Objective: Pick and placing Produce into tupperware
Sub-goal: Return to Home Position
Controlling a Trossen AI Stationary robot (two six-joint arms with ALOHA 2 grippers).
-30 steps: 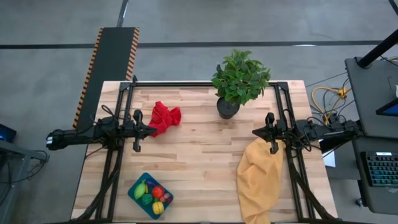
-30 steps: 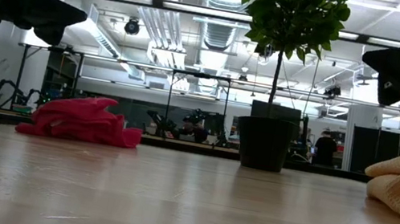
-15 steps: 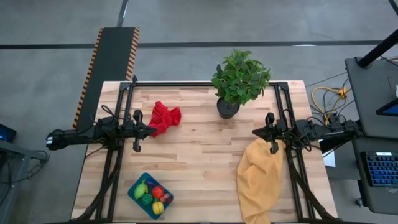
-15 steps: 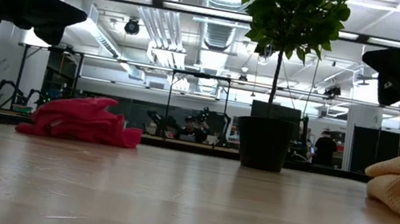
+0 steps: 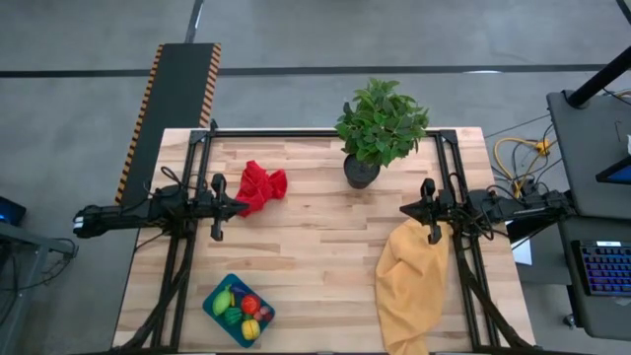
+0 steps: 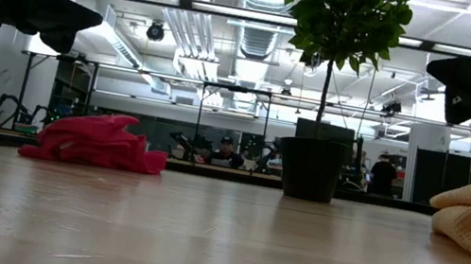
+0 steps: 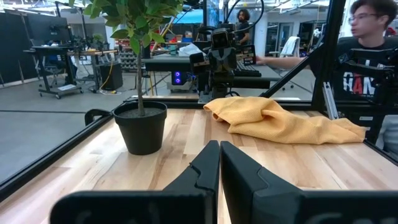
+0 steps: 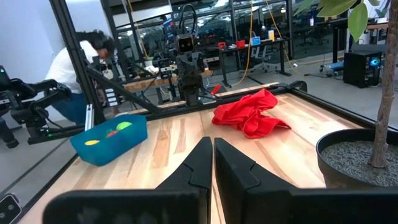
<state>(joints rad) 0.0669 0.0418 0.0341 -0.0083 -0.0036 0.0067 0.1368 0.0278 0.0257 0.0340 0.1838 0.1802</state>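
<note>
Pale wooden planks made up the surface (image 5: 315,247) as seen from above. The teal-blue tupperware (image 5: 209,302) sat on the left arm's side, at the edge opposite a potted plant (image 5: 380,123). It held the produce (image 5: 240,312): green, red and yellow pieces. The left claw (image 5: 243,205) hung just beside a red cloth (image 5: 258,185). The right claw (image 5: 403,209) hung by the end of a mustard-yellow cloth (image 5: 409,281).

At surface height, the red cloth lay on the left, the plant's pot stood in the middle and the yellow cloth was on the right. Both arms showed dark in the upper corners, well above the wood.

Past the left wrist, the left claw's fingers were pressed together, pointing across at the plant, the yellow cloth and a person (image 7: 367,56) beyond.

Past the right wrist, the right claw's fingers were likewise pressed together. Across the surface stood the tupperware with the produce inside, with the red cloth near it.
</note>
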